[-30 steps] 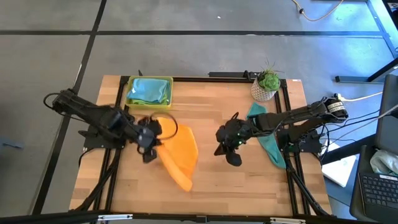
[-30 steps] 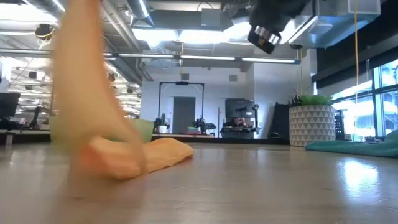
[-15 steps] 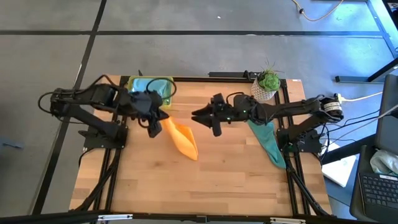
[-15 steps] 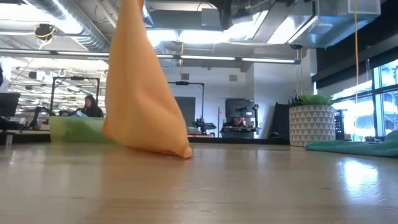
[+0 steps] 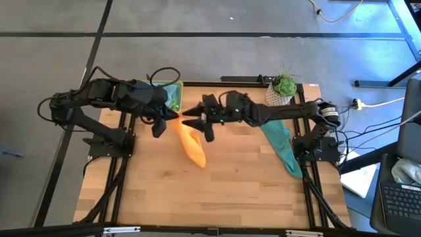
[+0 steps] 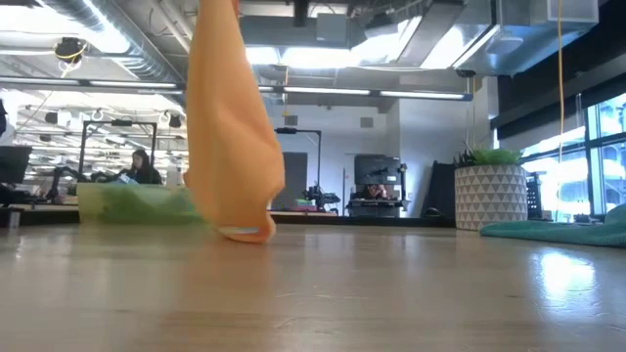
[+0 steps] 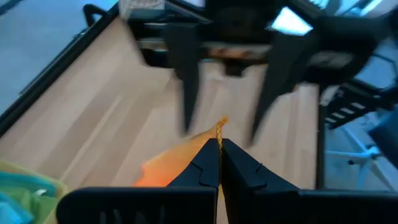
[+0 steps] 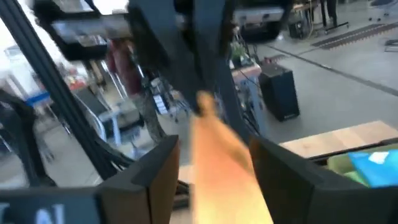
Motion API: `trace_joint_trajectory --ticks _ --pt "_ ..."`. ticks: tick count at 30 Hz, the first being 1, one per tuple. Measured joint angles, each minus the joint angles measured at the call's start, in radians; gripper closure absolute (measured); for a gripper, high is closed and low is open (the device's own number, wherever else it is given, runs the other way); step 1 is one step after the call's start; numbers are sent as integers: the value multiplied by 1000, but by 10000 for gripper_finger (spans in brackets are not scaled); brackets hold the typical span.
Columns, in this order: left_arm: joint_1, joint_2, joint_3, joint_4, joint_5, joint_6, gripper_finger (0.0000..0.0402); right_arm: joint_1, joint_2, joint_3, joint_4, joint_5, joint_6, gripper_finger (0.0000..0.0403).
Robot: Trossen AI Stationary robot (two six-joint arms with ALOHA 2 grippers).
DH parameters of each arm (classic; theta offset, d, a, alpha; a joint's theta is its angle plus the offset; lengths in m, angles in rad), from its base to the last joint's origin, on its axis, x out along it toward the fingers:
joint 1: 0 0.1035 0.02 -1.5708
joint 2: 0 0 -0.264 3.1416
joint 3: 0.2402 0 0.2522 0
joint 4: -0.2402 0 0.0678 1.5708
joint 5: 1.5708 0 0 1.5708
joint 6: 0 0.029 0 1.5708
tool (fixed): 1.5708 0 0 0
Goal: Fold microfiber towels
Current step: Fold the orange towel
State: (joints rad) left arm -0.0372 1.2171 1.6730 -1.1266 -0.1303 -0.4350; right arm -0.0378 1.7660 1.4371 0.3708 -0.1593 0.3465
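Overhead, plenty of bare table [image 5: 243, 178] in front. Hanging mid-table, orange towel [image 5: 189, 143], corner pinched by left gripper [image 5: 170, 116]; right gripper [image 5: 193, 118] spread wide around that corner.

Orange towel [image 5: 191, 148]; teal towel [image 5: 281, 146]

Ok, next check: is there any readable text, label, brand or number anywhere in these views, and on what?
None can be read in any view.
Orange towel: plain, no tag showing.
Tray and plant pot: no lettering; the pot carries only a pattern.
Right wrist view, bottom corner: pale marks on that arm's own housing, too blurred to read.
Room behind the table in the low view: any signs are too small to read.
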Motion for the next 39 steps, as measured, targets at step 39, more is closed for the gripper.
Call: trace_joint_trajectory --ticks 39 --pt "-2 -1 339 -41 -96 53 402 -65 168 290 -612 -260 -279 301"
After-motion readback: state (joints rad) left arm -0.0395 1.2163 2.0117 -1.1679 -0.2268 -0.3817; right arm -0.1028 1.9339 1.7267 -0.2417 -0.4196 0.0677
